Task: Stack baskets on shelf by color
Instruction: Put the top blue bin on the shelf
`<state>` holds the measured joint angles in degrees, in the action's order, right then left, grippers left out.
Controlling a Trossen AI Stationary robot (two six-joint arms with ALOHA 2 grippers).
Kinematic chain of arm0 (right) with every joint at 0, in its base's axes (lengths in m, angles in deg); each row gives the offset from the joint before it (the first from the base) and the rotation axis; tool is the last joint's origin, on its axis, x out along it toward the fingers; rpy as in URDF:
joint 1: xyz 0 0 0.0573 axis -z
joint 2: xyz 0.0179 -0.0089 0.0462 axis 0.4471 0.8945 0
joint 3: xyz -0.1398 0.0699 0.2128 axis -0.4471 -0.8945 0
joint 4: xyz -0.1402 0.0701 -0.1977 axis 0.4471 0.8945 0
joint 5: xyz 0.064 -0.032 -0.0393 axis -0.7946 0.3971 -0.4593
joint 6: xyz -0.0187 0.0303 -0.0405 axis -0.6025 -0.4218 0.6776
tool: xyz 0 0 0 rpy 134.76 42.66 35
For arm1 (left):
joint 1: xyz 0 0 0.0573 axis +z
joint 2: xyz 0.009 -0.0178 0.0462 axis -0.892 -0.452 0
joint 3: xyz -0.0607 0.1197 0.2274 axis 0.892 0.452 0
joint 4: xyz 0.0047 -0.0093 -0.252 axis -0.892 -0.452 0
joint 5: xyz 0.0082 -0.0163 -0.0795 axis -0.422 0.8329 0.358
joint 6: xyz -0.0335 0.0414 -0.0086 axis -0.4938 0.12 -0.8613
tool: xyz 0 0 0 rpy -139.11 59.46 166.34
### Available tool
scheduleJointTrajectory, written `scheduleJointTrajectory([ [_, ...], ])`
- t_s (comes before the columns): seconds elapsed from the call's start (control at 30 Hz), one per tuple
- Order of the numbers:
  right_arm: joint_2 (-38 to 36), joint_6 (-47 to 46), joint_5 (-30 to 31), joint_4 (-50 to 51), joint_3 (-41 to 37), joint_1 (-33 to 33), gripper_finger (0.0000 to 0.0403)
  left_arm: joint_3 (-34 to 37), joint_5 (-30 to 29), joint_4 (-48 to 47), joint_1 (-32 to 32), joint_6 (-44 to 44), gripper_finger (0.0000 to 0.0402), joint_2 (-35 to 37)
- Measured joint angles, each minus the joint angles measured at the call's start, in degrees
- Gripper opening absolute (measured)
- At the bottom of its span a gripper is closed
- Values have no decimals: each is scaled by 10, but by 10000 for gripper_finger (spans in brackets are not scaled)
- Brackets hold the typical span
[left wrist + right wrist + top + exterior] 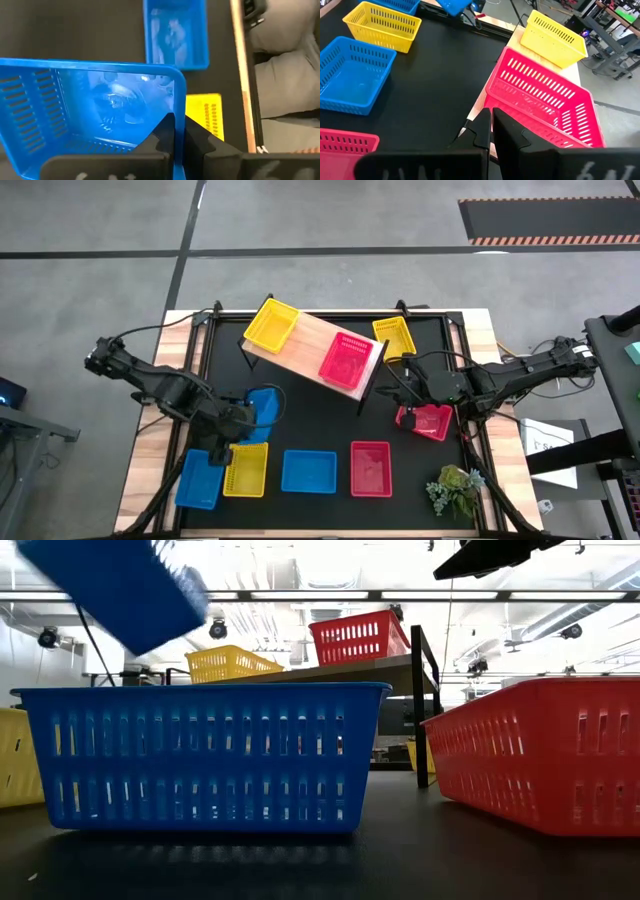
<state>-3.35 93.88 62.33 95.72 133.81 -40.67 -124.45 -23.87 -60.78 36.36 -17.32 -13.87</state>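
The wooden shelf (305, 338) stands slantwise at the table's far middle. It carries a yellow basket (271, 324) on its left end and a red basket (348, 358) on its right end. My left gripper (176, 131) is shut on a blue basket (264, 406), raised above the table's near left. On the table's near part lie a blue (198, 478), a yellow (246, 469), another blue (308, 471) and a red basket (370, 468). My right gripper (490, 122) hovers shut and holding nothing beside the shelf's right end, above another red basket (428, 422). My left gripper pinches one side wall of the blue basket (179, 102) next to a corner, with one finger (160, 136) inside the basket and the other outside. The fingers slant down from above. The basket hangs tilted (120, 585), lifted clear of the table.
A yellow basket (394, 337) lies on the table behind the shelf's right end. A small green plant (455, 488) stands at the near right corner. Bare black tabletop (310, 420) lies between the shelf and the near row of baskets.
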Motion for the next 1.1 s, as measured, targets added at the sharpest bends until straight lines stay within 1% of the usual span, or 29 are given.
scheduleJointTrajectory([
  [0.1, 0, 0, 0, 0, 0, 0, 9, -45, -10, 0, 0, 73, 0, -27],
  [0.3, 0, 0, 0, 0, 0, 0, 9, -130, -95, -5, 0, 213, 0, -84],
  [0.47, 0, 0, 0, 1, 0, 0, 9, -181, -202, -45, 5, 327, 0, -123],
  [0.57, 0, 0, 0, 1, 0, 0, 9, -203, -260, -74, 24, 376, 0, -143],
  [0.7, 0, 0, 0, 1, 0, 0, 9, -210, -268, -82, 70, 443, 0, -156],
  [0.9, 0, 0, 0, 4, 0, 0, 9, -203, -268, -82, 160, 545, 0, -173],
  [1.1, 0, 0, 0, 11, 0, 0, 9, -202, -266, -77, 238, 603, 0, -193],
])
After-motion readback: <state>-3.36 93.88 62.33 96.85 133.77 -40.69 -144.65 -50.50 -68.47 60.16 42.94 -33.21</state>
